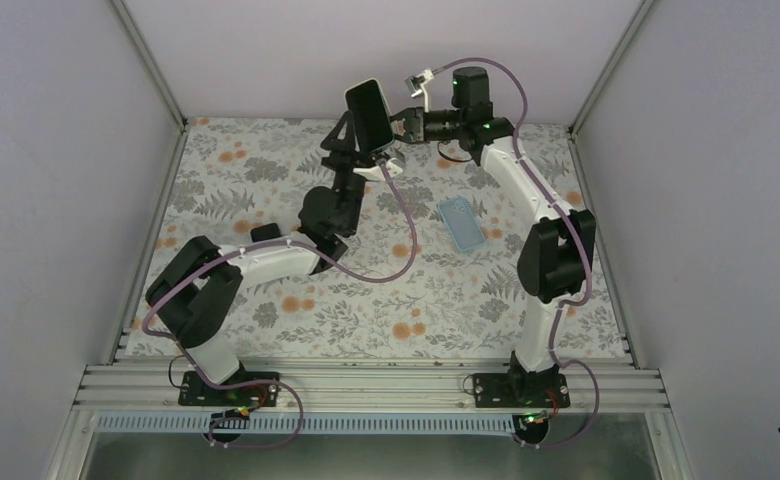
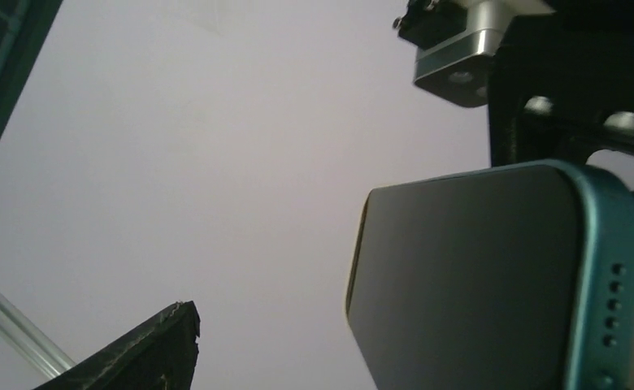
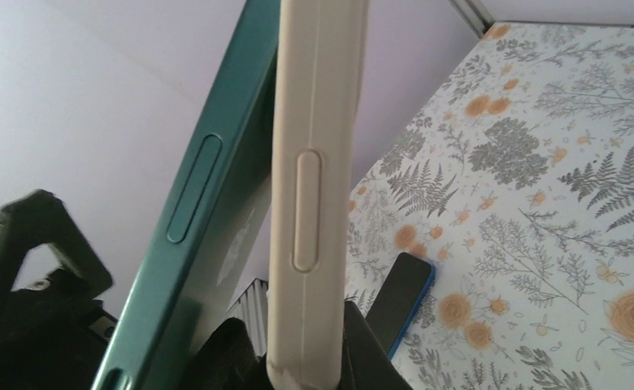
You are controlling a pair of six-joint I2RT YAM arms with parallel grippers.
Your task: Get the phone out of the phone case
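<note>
The teal phone (image 1: 366, 108) is held up in the air near the back wall. In the right wrist view, the phone (image 3: 208, 203) leans toward the cream phone case (image 3: 314, 187), their upper ends together. My right gripper (image 1: 400, 124) is shut on the case's lower end. My left gripper (image 1: 362, 146) stands open around the phone. In the left wrist view, one left fingertip (image 2: 163, 337) is well clear of the dark screen (image 2: 468, 276), and the other finger is hidden behind the phone.
A second phone in a blue case (image 1: 462, 222) lies flat on the flowered table cover (image 1: 366, 300), right of centre. Grey walls close in the back and both sides. The right wrist's camera bracket (image 2: 458, 57) hangs just above the phone.
</note>
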